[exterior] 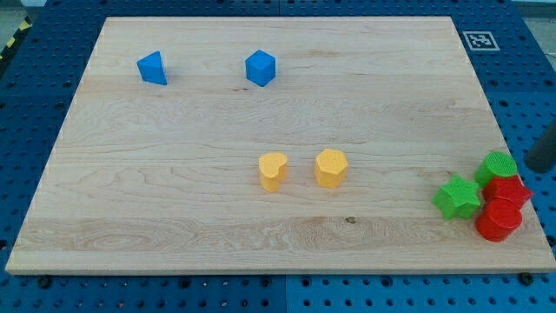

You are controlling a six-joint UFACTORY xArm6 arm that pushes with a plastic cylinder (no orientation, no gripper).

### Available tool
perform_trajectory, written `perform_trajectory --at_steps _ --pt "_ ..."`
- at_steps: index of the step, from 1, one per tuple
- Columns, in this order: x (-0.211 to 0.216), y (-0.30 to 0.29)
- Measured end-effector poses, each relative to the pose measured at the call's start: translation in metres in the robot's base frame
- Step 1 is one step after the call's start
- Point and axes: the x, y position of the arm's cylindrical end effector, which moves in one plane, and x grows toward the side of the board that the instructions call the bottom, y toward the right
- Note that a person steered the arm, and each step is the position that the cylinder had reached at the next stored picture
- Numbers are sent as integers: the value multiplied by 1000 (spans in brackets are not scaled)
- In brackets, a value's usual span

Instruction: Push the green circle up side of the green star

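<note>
The green star (457, 197) lies near the board's right edge, towards the view's bottom. The green circle (497, 164) sits just up and right of it, close to or touching it. My tip (531, 163) shows as a dark blurred rod entering from the view's right edge. It stands just right of the green circle, over the board's right edge. I cannot tell if it touches the circle.
A red block (509, 189) sits right under the green circle, and a red cylinder (499, 220) below that, both beside the star. A yellow heart (273, 170) and a yellow hexagon (331, 167) lie mid-board. Two blue blocks (152, 68) (260, 68) lie at the top left.
</note>
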Motion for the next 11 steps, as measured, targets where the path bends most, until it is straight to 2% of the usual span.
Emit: perform_trajectory --at_steps 5,7,9,10,11 --pt "-6 -60" --pt "-29 -66" --pt "-17 -82" --pt "-45 -111" --pt "-45 -155"
